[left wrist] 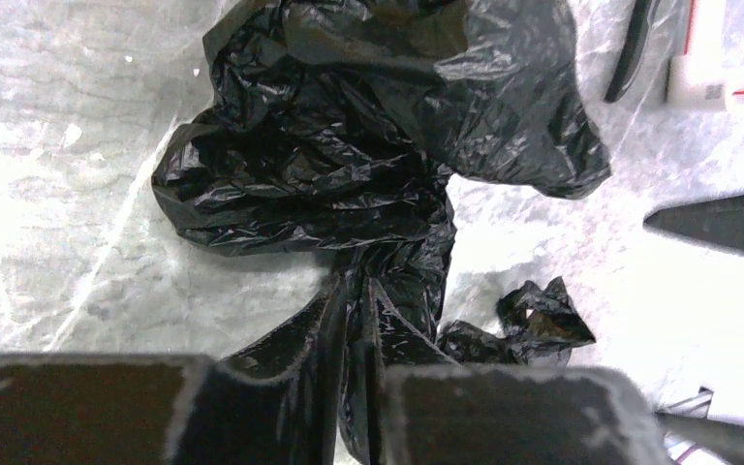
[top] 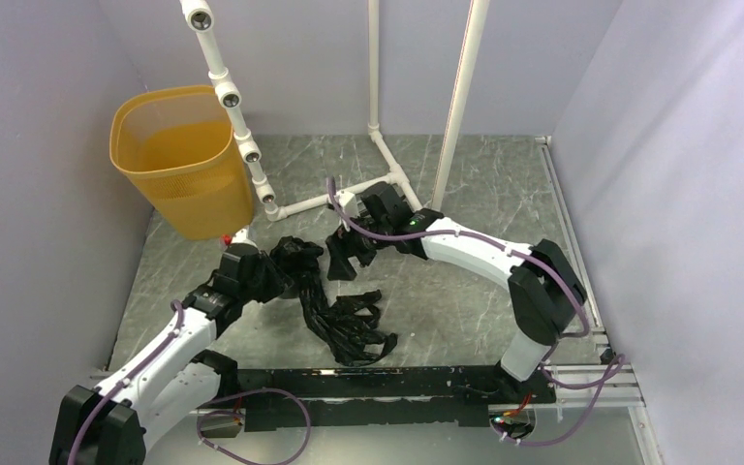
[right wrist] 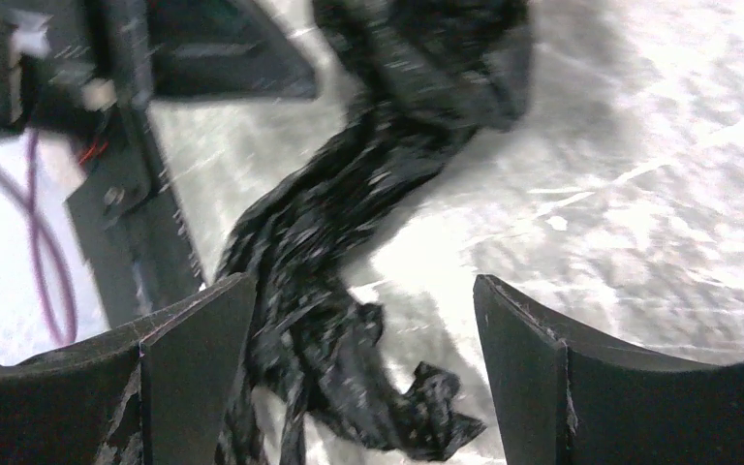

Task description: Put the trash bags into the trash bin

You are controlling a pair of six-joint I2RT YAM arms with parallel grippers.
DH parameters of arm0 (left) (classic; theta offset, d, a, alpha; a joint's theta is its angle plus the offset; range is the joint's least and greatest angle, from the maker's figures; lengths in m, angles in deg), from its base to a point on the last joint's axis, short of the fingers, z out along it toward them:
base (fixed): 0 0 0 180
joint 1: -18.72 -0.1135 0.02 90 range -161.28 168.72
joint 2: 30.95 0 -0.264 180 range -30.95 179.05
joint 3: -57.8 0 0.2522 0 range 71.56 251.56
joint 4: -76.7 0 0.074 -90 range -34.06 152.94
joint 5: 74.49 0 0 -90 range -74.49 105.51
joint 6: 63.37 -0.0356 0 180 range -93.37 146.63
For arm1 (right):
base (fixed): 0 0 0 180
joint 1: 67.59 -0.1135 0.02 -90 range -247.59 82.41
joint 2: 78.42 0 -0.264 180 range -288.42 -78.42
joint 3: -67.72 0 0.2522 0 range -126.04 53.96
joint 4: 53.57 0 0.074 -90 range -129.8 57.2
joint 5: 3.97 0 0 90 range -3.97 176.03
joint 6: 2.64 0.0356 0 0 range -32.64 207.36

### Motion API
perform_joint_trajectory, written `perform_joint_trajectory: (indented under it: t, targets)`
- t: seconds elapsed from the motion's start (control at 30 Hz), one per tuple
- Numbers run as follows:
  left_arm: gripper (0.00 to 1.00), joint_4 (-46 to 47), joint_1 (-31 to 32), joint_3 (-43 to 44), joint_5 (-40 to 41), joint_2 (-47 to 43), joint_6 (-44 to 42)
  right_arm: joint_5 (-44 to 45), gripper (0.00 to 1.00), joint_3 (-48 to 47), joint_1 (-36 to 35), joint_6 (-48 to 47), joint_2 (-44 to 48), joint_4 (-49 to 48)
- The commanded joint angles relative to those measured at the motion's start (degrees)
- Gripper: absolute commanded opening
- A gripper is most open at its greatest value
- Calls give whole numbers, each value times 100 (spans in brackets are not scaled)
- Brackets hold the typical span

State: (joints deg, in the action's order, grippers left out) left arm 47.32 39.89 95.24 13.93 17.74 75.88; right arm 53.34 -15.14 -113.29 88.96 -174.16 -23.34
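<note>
On the grey marbled table [top: 465, 300], a crinkled black trash bag [top: 339, 320] lies strung out between two robot arms, outside the yellow-orange trash bin [top: 194, 199] that stands upright by the far left corner. The left gripper [left wrist: 354, 291] hovers near the bag's bunched end, its fingers nearly shut. The right gripper [right wrist: 363, 286] hangs above the bag with jaws spread wide, the glossy film lying on the table below them.

The trash bag [top: 341, 322] is glossy black; the trash bin [top: 199, 201] is translucent yellow-orange with fine mesh slits; the counter [top: 465, 310] is grey, marbled with pale veins.
</note>
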Motion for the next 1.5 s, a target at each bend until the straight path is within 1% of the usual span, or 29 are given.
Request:
perform_joint_trajectory:
  t: [0.0,0.07,0.1,0.17,0.2,0.23,0.27,0.37,0.5,0.57,0.77,0.87,0.9,0.97,1.1,1.27,1.4,1.43,1.47]
  targets:
    - [32,-230,-25,306,-11,142,-68,1006,88,-336,58,1027,-369,-690]
    - [61,-157,-25,259,55,70,71,1038,89,-284,51,1410,-456,-1127]
    - [71,-108,-25,216,121,2,175,1053,89,-232,52,1534,-481,-1325]
    - [83,34,-25,102,143,-166,334,1031,88,-85,40,1697,-508,-1609]
    - [88,126,-32,26,340,-277,428,1039,88,-40,42,1717,-509,-1795]
    - [91,155,-38,3,404,-322,469,1062,88,-15,36,1709,-512,-1841]
    - [92,211,-42,-39,516,-390,536,1086,88,3,38,1679,-492,-1848]
    - [93,454,-98,-131,646,-419,652,1111,88,44,43,1588,-452,-1854]
    - [93,1092,-226,-292,574,-172,863,1126,88,46,40,1575,-447,-1832]
    - [91,1298,-268,-310,516,21,959,1112,88,22,43,1580,-466,-1796]
    - [89,1214,-289,-205,700,516,990,1115,88,46,43,1587,-420,-1823]
    - [89,800,-297,43,836,1018,891,1115,88,81,43,1613,-398,-1867]
    - [88,736,-297,116,821,1165,806,1118,88,81,43,1615,-399,-1870]
    - [83,726,-298,208,789,1404,712,1124,88,74,43,1607,-414,-1866]
    - [67,873,-298,289,696,1626,664,1130,88,21,40,1577,-432,-1778]
    - [36,749,-298,461,576,1539,334,1259,87,90,51,1516,-357,-1767]
    - [7,574,-298,624,341,1301,-152,1298,88,192,51,1471,-267,-1859]
    - [4,557,-298,662,243,1236,-292,1262,88,213,52,1474,-240,-1907]
    - [3,559,-298,686,87,1170,-445,1200,88,251,52,1473,-202,-1983]
